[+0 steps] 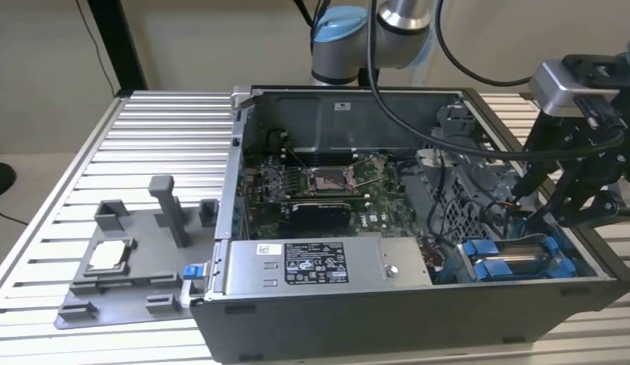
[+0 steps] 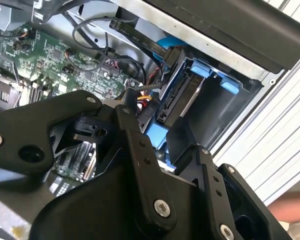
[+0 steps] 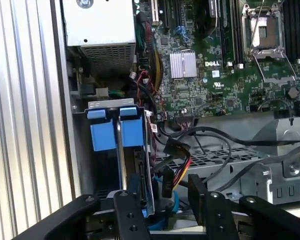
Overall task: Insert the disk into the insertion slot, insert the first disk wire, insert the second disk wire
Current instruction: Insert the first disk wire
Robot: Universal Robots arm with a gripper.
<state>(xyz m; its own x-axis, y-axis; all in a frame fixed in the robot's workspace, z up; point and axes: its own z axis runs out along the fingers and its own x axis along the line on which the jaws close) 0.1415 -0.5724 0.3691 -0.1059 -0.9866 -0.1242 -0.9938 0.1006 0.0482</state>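
The disk lies in the insertion slot, the grey drive cage at the case's front corner on the exterior view's right, between blue tabs. In the second wrist view the disk shows edge-on, and a black connector on a flat cable reaches its end. My gripper hangs just above the cage. It is open, its fingers standing apart. Between them sits a black connector. A second plug with red, yellow and orange wires lies just beyond it.
The open computer case holds a green motherboard and a long grey box with a label. On the exterior view's left a grey fixture tray with upright posts carries a small silver chip. The ribbed metal table surrounds everything.
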